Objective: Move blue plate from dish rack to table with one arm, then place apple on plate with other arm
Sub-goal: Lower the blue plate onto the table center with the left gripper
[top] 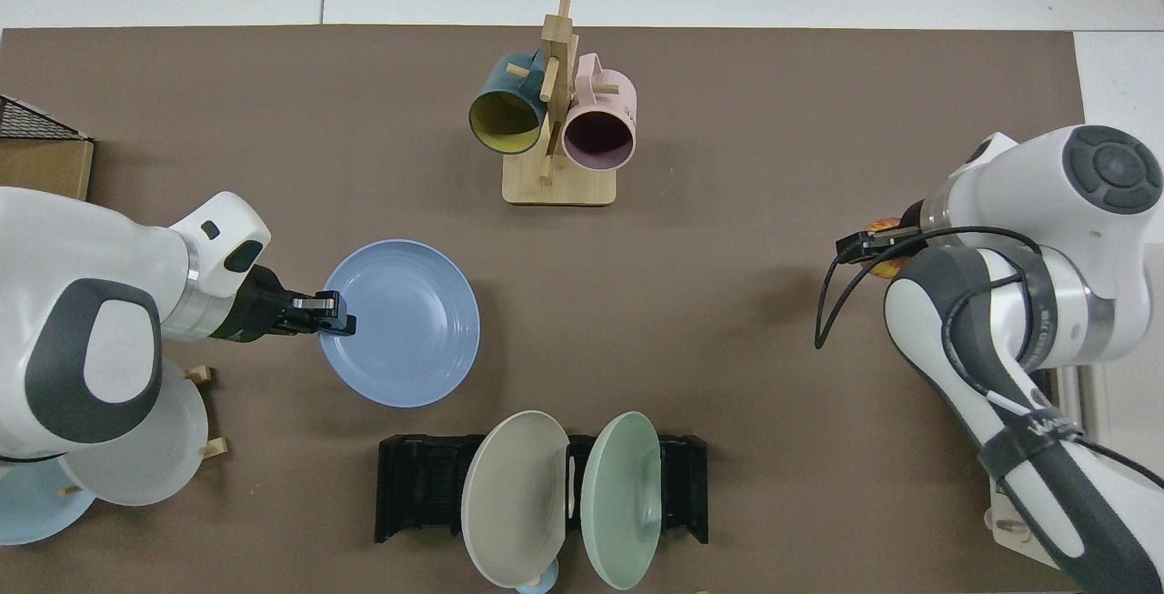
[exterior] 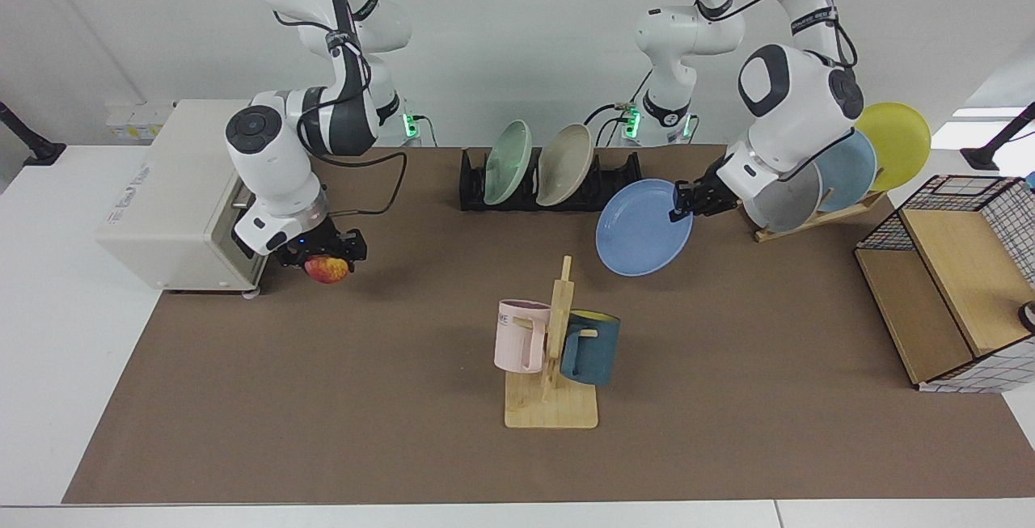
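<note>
The left gripper [exterior: 678,206] has its jaws clamped on the rim of the blue plate [exterior: 643,227], holding it clear of the dish rack [exterior: 550,185] and above the brown mat of the table [exterior: 340,399]. In the facing view the plate hangs tilted, its face turned partly toward the camera; it sits between the dish rack and the wooden mug stand [exterior: 553,399]. From above, the left gripper [top: 338,317] grips the plate [top: 405,326] at the rim nearest its own arm, and the plate lies over open mat just off the end of the dish rack [top: 414,485].

The right gripper [exterior: 323,257] has its jaws closed on the apple [exterior: 327,269], which is lifted off the mat just beside the cream-coloured appliance [exterior: 174,192] near the table's far corner on that arm's side. In the top view only a sliver of the apple [top: 884,228] shows past the arm's wrist.

The dish rack holds a pale green plate [exterior: 508,161] and a beige plate [exterior: 564,163], both upright in its slots. Behind the left arm a slanted wooden stand [exterior: 817,217] carries a grey plate [exterior: 788,203], a sky-blue plate [exterior: 853,168] and a yellow plate [exterior: 896,144]. A pink mug [exterior: 520,335] and a dark teal mug [exterior: 590,348] hang on the mug stand near the middle of the table. A wire-and-wood shelf [exterior: 946,285] stands at the table's edge on the left arm's side.
</note>
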`<move>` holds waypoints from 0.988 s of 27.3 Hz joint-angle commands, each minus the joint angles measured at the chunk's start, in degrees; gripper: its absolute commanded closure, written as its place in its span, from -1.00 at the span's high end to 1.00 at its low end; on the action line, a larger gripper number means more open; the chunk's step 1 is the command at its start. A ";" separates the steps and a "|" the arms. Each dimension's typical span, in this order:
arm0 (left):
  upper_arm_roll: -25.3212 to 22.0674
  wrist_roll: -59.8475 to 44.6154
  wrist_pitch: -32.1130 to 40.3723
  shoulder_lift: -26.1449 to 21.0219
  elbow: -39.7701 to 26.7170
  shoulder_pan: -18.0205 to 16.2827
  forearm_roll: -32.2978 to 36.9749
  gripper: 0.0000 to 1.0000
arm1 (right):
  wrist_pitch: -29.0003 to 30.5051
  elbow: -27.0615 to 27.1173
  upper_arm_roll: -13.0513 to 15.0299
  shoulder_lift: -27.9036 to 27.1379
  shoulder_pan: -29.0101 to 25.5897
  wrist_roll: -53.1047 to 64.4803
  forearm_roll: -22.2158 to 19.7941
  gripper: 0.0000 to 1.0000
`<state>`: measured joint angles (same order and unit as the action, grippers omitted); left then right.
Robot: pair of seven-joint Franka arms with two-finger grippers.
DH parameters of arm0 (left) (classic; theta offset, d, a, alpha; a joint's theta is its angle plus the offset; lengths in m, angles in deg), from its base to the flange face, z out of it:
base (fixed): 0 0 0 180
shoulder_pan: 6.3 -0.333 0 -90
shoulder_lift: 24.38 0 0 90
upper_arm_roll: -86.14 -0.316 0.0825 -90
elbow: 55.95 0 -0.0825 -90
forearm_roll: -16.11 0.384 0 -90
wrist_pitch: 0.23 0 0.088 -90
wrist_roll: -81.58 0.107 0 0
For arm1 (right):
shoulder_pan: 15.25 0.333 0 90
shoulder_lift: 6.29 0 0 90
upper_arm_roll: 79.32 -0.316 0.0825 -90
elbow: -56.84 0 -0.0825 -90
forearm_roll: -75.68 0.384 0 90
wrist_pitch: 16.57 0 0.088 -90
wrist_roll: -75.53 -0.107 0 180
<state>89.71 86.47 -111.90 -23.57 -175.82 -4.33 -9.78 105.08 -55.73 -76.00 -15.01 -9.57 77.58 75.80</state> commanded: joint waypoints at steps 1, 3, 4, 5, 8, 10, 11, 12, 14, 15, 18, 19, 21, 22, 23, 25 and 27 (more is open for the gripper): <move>0.55 3.89 -2.32 -5.28 1.31 -0.74 -6.27 -1.00 | -2.47 0.76 -0.07 3.18 0.38 0.67 -0.65 -1.00; 0.73 6.78 -2.67 -6.16 0.96 -0.74 -8.90 -1.00 | -3.70 1.29 -0.07 3.53 0.47 0.67 -0.65 -1.00; 0.82 7.24 -3.19 -6.34 0.61 -0.66 -10.22 -1.00 | -4.66 1.90 -0.07 3.71 0.56 0.58 -0.65 -1.00; 0.91 7.59 -4.07 -6.78 0.35 -0.66 -11.45 -1.00 | -5.54 2.52 -0.07 3.80 0.56 0.58 -0.65 -1.00; 1.52 7.68 -6.36 -7.48 0.08 -0.39 -13.31 -1.00 | -7.39 3.84 -0.07 3.71 0.64 0.58 -0.74 -1.00; 2.57 7.85 -7.15 -7.75 -0.09 -0.39 -13.92 -1.00 | -7.48 3.84 -0.07 3.80 0.64 0.50 -0.65 -1.00; 2.84 7.86 -7.42 -7.92 -0.18 -0.30 -14.10 -1.00 | -7.57 3.76 -0.07 3.80 0.82 0.32 -0.74 -1.00; 3.45 7.86 -7.94 -8.10 -0.27 -0.04 -14.19 -1.00 | -7.66 3.84 -0.07 3.80 1.08 0.15 -0.65 -1.00; 5.03 8.12 -11.53 -8.45 -0.53 1.10 -14.19 -1.00 | -7.92 3.84 -0.07 3.80 1.43 -0.03 -0.65 -1.00; 5.56 8.03 -13.64 -8.80 -0.71 1.36 -14.19 -1.00 | -7.92 3.84 -0.07 3.80 1.35 -0.03 -0.65 -1.00; 6.61 7.68 -14.62 -9.42 -0.80 1.45 -14.28 -1.00 | -8.01 3.76 -0.07 3.89 1.52 -0.12 -0.65 -1.00; 6.88 7.68 -15.23 -9.51 -0.89 1.45 -14.28 -1.00 | -8.01 3.76 -0.07 3.89 1.61 -0.21 -0.65 -1.00; 7.58 7.50 -15.94 -10.03 -0.80 1.45 -14.80 -1.00 | -8.01 3.76 -0.07 3.89 1.79 -0.82 -0.65 -1.00; 8.11 7.42 -16.64 -10.38 -0.80 1.45 -15.59 -1.00 | -8.01 3.76 -0.07 3.89 2.05 -1.17 -0.74 -1.00; 8.72 7.42 -17.69 -10.56 -0.89 1.45 -16.29 -1.00 | -8.01 3.67 -0.07 3.89 2.40 -1.52 -0.74 -1.00; 9.52 7.15 -19.45 -11.00 -0.89 1.45 -16.39 -1.00 | -8.10 3.67 -0.07 3.97 2.58 -1.88 -0.74 -1.00; 9.78 6.63 -19.72 -11.35 -0.89 1.45 -16.39 -1.00 | -8.54 3.67 -0.07 4.15 2.67 -1.97 -0.74 -1.00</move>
<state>98.58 93.48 -128.62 -34.10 -176.25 -3.25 -24.56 98.05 -52.43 -76.05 -11.28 -7.47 77.18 75.80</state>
